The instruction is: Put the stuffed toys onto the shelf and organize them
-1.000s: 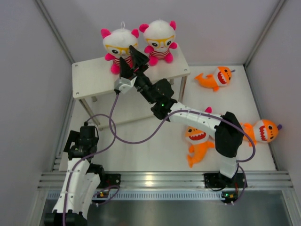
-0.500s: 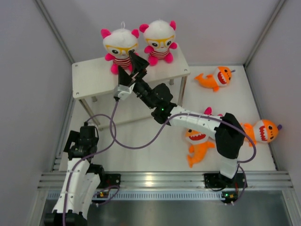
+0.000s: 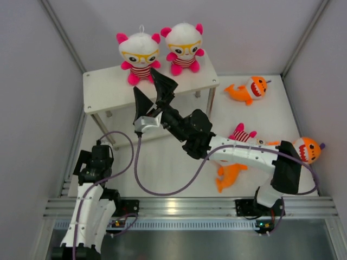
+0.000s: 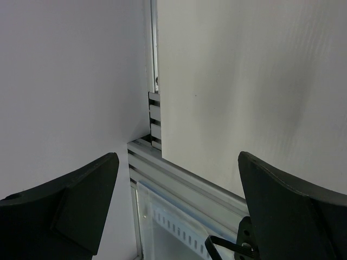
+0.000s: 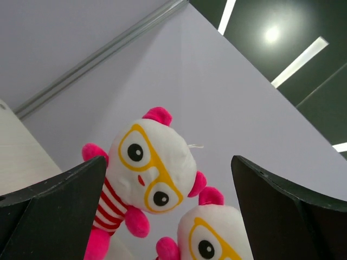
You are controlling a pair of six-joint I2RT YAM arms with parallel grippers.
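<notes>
Two bears (image 3: 139,57) sit side by side at the shelf (image 3: 108,89)'s far edge; a third bear (image 3: 244,133) and three sharks (image 3: 249,89) lie on the desk (image 3: 162,168), right. The right jaws hang spread and empty just near of the bears — a careless swing could topple them. Left jaws: spread, empty.

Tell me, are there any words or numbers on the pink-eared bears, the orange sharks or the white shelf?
None can be read. The white plush bears with pink ears and yellow glasses show only red-and-white shirt stripes; the orange plush sharks and the white rectangular shelf carry no writing that shows.
</notes>
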